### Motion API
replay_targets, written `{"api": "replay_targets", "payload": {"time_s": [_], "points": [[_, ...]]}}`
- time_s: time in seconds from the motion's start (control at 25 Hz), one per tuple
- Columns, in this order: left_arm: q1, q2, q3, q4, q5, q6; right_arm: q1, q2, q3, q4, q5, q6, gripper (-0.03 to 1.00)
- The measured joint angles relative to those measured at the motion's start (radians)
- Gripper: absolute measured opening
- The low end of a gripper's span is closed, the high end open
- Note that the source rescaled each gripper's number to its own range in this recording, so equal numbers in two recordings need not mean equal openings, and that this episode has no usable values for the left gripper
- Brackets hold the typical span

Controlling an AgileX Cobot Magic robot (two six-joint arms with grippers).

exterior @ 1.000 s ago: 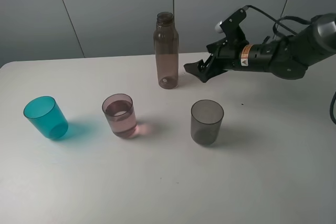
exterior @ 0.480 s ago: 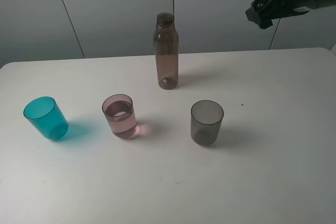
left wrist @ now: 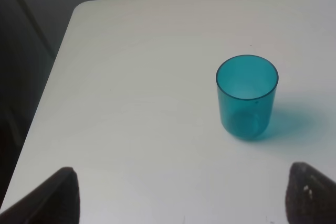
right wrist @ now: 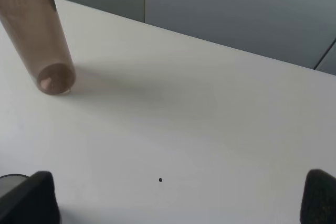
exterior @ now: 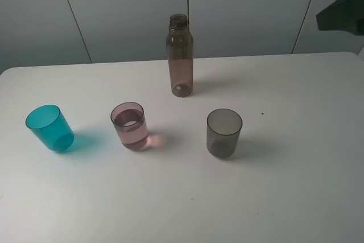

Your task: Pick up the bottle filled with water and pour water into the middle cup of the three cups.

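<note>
The smoky brown bottle (exterior: 180, 55) stands upright, uncapped, at the back middle of the white table (exterior: 296, 186). In front of it the three cups stand in a row: teal (exterior: 49, 127), pale pink in the middle (exterior: 129, 126) with some liquid in it, smoky grey (exterior: 224, 132). My right gripper (right wrist: 173, 203) is open and empty, raised well away from the bottle (right wrist: 42, 40); its arm shows as a dark blur at the top right (exterior: 340, 12). My left gripper (left wrist: 184, 203) is open and empty, facing the teal cup (left wrist: 247, 97) from a distance.
The table's left edge and rounded corner (left wrist: 73, 14) lie near the teal cup. A grey panelled wall (exterior: 114, 9) stands behind the table. A small dark speck (right wrist: 160, 180) marks the tabletop to the right of the grey cup.
My right arm has pulled back from beside the bottle, rising up and to the right until only a dark blur shows at the edge. The bottle and cups have not moved.
</note>
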Motion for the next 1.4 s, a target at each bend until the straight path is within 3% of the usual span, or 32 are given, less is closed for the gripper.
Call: {"api": "replay_targets", "payload": {"time_s": [0.16,0.6,1.0,1.4], "points": [[0.000,0.000,0.000,0.000,0.000,0.000,0.000,-0.231,0.103,-0.007,0.068,0.047,1.00],[0.000,0.000,0.000,0.000,0.000,0.000,0.000,-0.655,0.156,-0.030,0.448,0.134,1.00],[0.000,0.000,0.000,0.000,0.000,0.000,0.000,-0.874,0.299,-0.089,0.438,0.192,1.00],[0.000,0.000,0.000,0.000,0.000,0.000,0.000,-0.892,0.313,-0.149,0.422,0.255,1.00]]}}
